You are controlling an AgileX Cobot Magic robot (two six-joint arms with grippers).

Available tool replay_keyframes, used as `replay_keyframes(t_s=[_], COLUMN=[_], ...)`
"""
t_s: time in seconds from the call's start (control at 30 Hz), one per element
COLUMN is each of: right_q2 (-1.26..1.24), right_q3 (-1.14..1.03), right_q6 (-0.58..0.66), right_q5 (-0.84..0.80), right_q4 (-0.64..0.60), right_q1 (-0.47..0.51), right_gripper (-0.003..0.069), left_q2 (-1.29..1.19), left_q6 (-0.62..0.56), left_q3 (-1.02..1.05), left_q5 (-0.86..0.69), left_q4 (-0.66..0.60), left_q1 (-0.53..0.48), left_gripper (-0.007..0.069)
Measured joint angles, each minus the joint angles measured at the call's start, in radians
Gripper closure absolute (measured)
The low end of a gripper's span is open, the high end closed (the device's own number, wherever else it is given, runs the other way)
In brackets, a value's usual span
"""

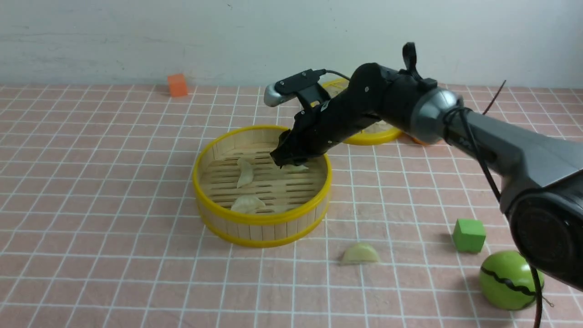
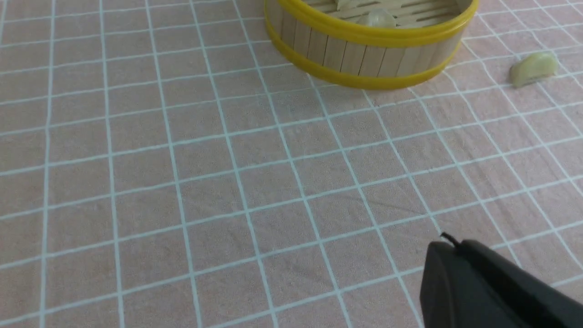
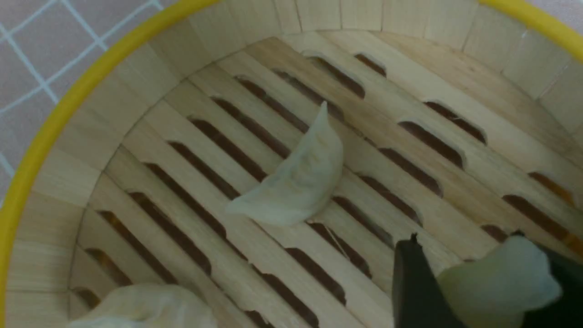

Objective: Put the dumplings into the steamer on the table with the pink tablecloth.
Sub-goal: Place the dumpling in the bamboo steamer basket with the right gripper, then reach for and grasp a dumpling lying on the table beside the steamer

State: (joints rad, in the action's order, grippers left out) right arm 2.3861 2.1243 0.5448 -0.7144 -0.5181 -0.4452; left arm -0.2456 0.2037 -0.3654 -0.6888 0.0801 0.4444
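Note:
The steamer (image 1: 262, 228) stands mid-table on the pink tablecloth (image 1: 91, 182). Two dumplings lie on its slatted floor, one in the middle (image 1: 245, 173) and one near the front wall (image 1: 247, 204). My right gripper (image 1: 287, 159) reaches down inside the steamer at its back right. In the right wrist view it (image 3: 473, 255) is half open around a third dumpling (image 3: 496, 278). A fourth dumpling (image 1: 360, 253) lies on the cloth to the front right of the steamer. My left gripper (image 2: 448, 243) is shut and empty, well above the cloth, out of the front view.
A flat yellow-rimmed lid (image 1: 373, 134) lies behind the steamer, partly hidden by my right arm. An orange cube (image 1: 177, 84) sits at the back left. A green cube (image 1: 468, 235) and a green round fruit (image 1: 508, 280) sit at the front right.

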Motion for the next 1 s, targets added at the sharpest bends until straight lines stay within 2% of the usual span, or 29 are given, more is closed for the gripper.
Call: replay_keyframes(t_s=[0.17, 0.23, 0.27, 0.33, 0.47, 0.57, 0.63, 0.73, 0.83, 0.93, 0.97, 1.0], right_q2=[-0.038, -0.086, -0.092, -0.203, -0.319, -0.39, -0.384, -0.351, -0.339, -0.333, -0.333, -0.333], right_q3=[0.002, 0.001, 0.001, 0.001, -0.041, -0.226, -0.359, -0.57, -0.65, -0.686, -0.689, -0.691], right_q6=[0.011, -0.013, -0.015, -0.033, -0.037, -0.039, -0.02, 0.072, 0.127, 0.152, 0.155, 0.159], right_q5=[-0.046, -0.09, -0.097, -0.221, -0.345, -0.394, -0.376, -0.286, -0.164, -0.077, -0.075, -0.076], right_q4=[-0.005, -0.003, -0.002, 0.04, 0.119, 0.198, 0.227, 0.29, 0.327, 0.338, 0.333, 0.33], right_q1=[-0.012, -0.012, -0.012, -0.012, -0.013, -0.013, -0.013, -0.021, -0.024, -0.024, -0.024, -0.027], right_gripper=[0.0154, 0.0101, 0.0097, 0.007, 0.0081, 0.0097, 0.01, 0.0102, 0.0116, 0.0187, 0.0245, 0.0334], left_q2=[0.0, 0.0, 0.0, 0.0, 0.0, 0.0, 0.0, 0.0, 0.0, 0.0, 0.0, 0.0], left_q6=[0.0, 0.0, 0.0, 0.0, 0.0, 0.0, 0.0, 0.0, 0.0, 0.0, 0.0, 0.0], left_q3=[0.002, 0.002, 0.002, 0.002, 0.002, 0.002, 0.002, 0.002, 0.002, 0.002, 0.002, 0.002], left_q5=[0.013, 0.013, 0.013, 0.013, 0.014, 0.024, 0.025, 0.028, 0.032, 0.033, 0.034, 0.035], left_q4=[0.001, 0.002, 0.002, 0.002, 0.002, 0.002, 0.003, 0.003, 0.003, 0.003, 0.003, 0.003], left_q1=[0.0, 0.0, 0.0, 0.0, 0.0, 0.0, 0.0, 0.0, 0.0, 0.0, 0.0, 0.0], left_gripper=[0.0638, 0.0638, 0.0638, 0.0638, 0.0638, 0.0638, 0.0638, 0.0638, 0.0638, 0.0638, 0.0638, 0.0638])
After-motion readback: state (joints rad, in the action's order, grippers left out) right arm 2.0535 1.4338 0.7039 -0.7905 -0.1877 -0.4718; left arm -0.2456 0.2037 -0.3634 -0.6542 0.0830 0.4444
